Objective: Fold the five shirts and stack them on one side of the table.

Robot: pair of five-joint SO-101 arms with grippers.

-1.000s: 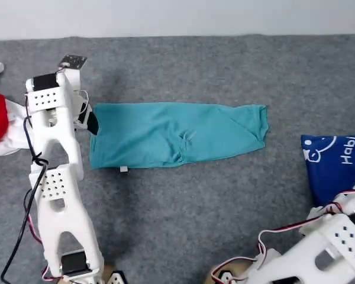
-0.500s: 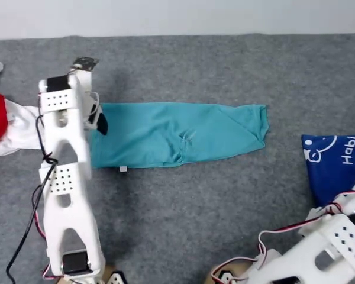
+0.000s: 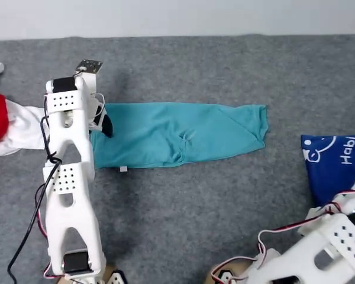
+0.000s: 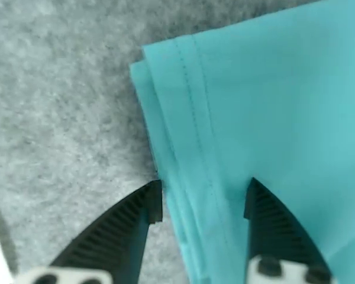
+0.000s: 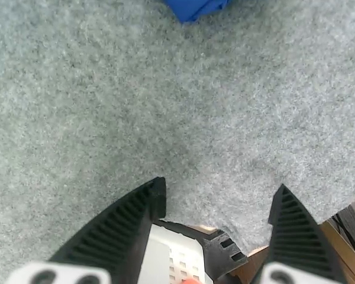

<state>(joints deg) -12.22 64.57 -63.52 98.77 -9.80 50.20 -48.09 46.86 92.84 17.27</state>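
A teal shirt (image 3: 177, 135), folded into a long strip, lies across the middle of the grey table. My left gripper (image 3: 103, 123) is at the strip's left end. In the left wrist view my left gripper (image 4: 204, 195) is open, and its black fingertips (image 4: 147, 204) straddle the layered edge of the teal shirt (image 4: 266, 106). My right gripper (image 5: 219, 201) is open over bare felt near the table's front right, holding nothing. A folded blue shirt (image 3: 334, 163) lies at the right edge; its corner (image 5: 195, 9) shows in the right wrist view.
A red and white shirt (image 3: 6, 127) lies at the left edge, beside the left arm. The right arm's white body (image 3: 319, 248) fills the front right corner. Grey felt (image 3: 195, 219) stretches in front of the teal shirt, and a pale wall borders the back.
My left arm has shifted to the right, carrying its gripper from beside the teal shirt's left end onto that end. The shirt and the right arm have stayed put.
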